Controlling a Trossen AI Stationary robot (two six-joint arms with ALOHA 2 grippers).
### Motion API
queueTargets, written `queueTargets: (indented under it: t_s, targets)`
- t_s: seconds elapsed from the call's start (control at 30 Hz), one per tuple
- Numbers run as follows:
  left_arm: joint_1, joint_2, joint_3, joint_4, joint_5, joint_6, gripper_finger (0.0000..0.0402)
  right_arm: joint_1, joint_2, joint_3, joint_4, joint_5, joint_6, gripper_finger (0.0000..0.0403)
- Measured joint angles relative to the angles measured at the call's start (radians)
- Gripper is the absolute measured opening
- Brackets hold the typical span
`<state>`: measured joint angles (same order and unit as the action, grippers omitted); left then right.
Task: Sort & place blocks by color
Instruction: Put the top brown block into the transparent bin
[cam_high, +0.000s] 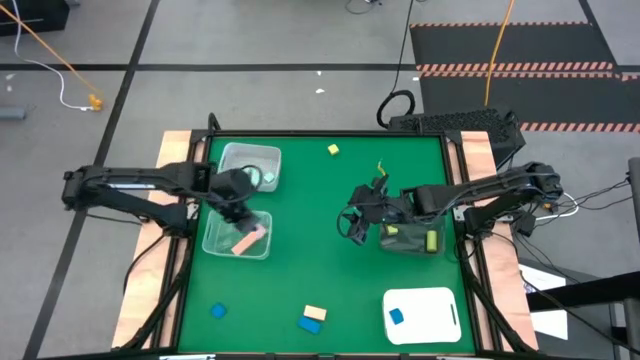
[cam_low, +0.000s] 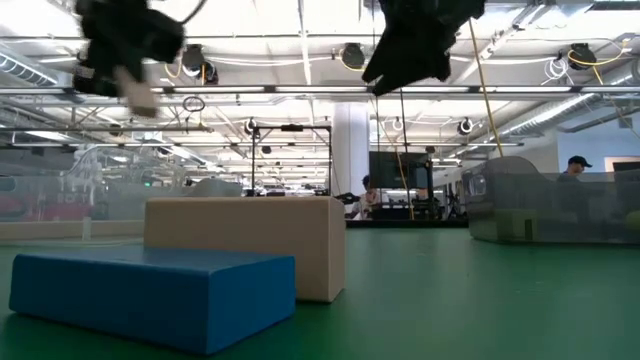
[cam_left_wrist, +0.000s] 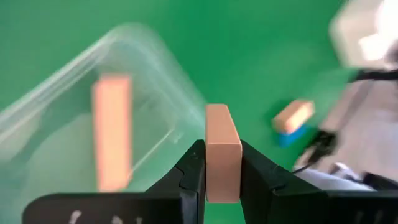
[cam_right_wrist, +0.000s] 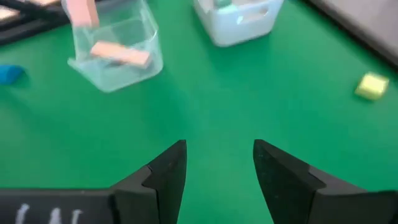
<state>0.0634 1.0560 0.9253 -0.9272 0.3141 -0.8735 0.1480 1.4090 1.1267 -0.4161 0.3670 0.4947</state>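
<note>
Some sorting is done: my clear bin (cam_high: 238, 238) already has one salmon block (cam_high: 247, 241). My left gripper (cam_left_wrist: 222, 180) squeezes another salmon bar (cam_left_wrist: 222, 152) above it. My right gripper (cam_right_wrist: 219, 168) hangs apart, empty. Yellow block (cam_high: 333, 150) and blue block (cam_high: 218, 311) wait.

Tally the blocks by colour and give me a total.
blue blocks: 3
salmon blocks: 2, one in a clear bin, one held by the left gripper
tan block: 1
yellow blocks: at least 2
mint green block: at least 1; bin contents are hard to make out
Total: at least 9
</note>
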Motion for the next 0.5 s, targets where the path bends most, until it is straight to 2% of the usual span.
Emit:
queueTargets:
  t_s: [0.07, 0.2, 0.4, 0.5]
  targets:
    - [-0.042, -0.032, 0.000, -0.105, -0.053, -0.064, 0.0059, 0.007, 0.000, -0.039, 0.062, -0.021, 0.018, 0.0176]
    - [-0.113, -0.049, -0.001, -0.217, -0.173, -0.174, 0.0059, 0.016, 0.001, -0.147, 0.240, -0.032, 0.060, 0.0175]
    - [-0.177, -0.028, -0.001, -0.225, -0.277, -0.256, 0.0067, 0.018, 0.001, -0.320, 0.608, -0.063, 0.096, 0.0175]
    - [-0.197, -0.027, -0.001, -0.232, -0.290, -0.263, 0.0090, 0.020, 0.001, -0.349, 0.674, -0.110, 0.099, 0.0175]
